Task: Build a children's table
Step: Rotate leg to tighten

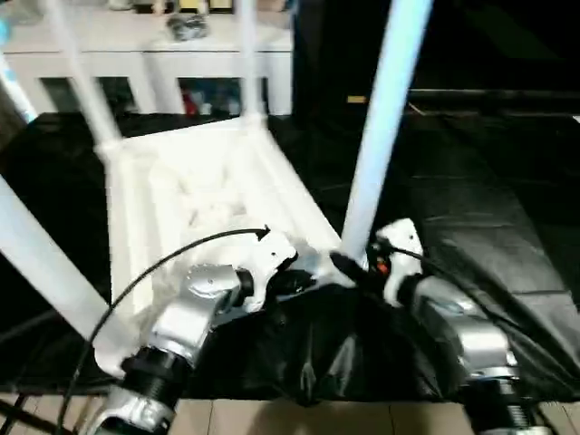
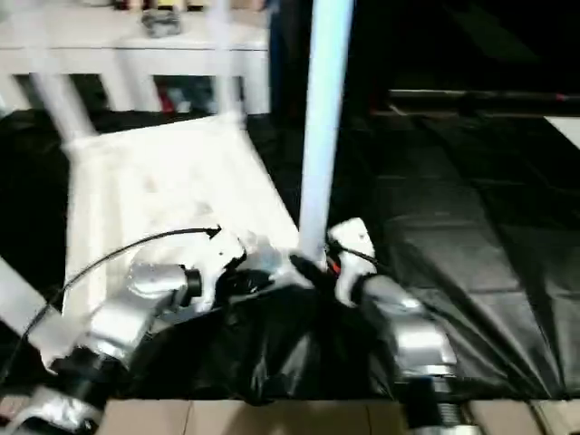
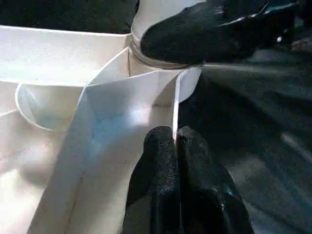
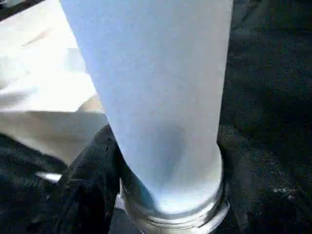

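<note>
The children's table lies upside down on a black sheet, ribbed underside up, with its white legs pointing upward. My left gripper is shut on the thin rim wall of the top, close to the near right corner socket. A long tapered leg stands in that socket. My right gripper closes around this leg's base, with one black finger pressed against it just above the socket ring. That same gripper's finger also shows in the left wrist view. Two far legs and a near left leg stand upright.
A white cabinet with items on top runs along the back. The black sheet spreads to the right of the table. Tiled floor shows at the near edge. A black cable arcs over my left forearm.
</note>
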Available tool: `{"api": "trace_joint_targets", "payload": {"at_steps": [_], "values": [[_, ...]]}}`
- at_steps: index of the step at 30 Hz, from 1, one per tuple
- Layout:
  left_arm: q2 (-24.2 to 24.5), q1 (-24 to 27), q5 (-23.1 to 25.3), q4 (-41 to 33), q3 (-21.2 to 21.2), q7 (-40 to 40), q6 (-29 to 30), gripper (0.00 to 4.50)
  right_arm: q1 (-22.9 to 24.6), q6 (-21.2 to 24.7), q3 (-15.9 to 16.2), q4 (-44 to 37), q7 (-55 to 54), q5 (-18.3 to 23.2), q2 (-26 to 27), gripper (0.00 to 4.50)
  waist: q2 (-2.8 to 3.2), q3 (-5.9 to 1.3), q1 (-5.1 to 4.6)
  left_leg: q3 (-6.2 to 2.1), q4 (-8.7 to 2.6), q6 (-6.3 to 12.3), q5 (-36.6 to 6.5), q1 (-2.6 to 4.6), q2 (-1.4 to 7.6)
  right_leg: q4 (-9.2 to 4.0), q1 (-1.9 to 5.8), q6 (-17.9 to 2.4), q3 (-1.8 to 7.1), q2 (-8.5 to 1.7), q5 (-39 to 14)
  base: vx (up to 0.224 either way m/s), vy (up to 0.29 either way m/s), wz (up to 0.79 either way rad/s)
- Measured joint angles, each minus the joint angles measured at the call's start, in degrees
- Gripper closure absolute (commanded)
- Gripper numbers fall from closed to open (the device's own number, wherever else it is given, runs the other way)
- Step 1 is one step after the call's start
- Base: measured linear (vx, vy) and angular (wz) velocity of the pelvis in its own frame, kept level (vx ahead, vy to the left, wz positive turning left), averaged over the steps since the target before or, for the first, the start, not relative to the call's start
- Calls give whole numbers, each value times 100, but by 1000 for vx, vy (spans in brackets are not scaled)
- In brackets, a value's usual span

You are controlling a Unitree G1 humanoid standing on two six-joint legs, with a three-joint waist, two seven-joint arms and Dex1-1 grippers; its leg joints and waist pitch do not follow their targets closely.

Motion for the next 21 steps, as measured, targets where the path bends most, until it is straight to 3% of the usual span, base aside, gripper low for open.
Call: {"api": "trace_joint_targets", "payload": {"at_steps": [1, 9, 17, 21], "values": [[-13, 13, 0, -38, -2, 22, 37, 450, -1, -17, 0, 0, -26, -7, 8, 150, 10, -7, 0, 0, -1, 0, 0, -1, -1, 0, 0, 0, 1, 0, 0, 0, 0, 0], [8, -14, -18, -44, -39, -123, 26, 450, -7, -88, 97, -21, 264, -17, -220, 72, 35, -23, 53, 2, -4, 0, 0, -5, 1, 0, -1, -14, -1, 3, 8, 0, 0, 0], [439, -58, -275, 57, -117, -942, -153, 450, -6, -143, 468, -122, 1743, 81, -1045, 72, 29, -19, 134, 3, 0, 0, 0, 0, 7, 1, -2, -18, -7, 4, 11, 0, 0, 0], [655, -244, -352, 327, -196, -1467, -388, 450, -4, -248, 667, -179, 2490, 98, -1476, 72, 11, -8, 242, 18, 19, 2, 0, -7, 8, 4, 3, -23, 0, 3, 14, 0, 0, 0]]}}
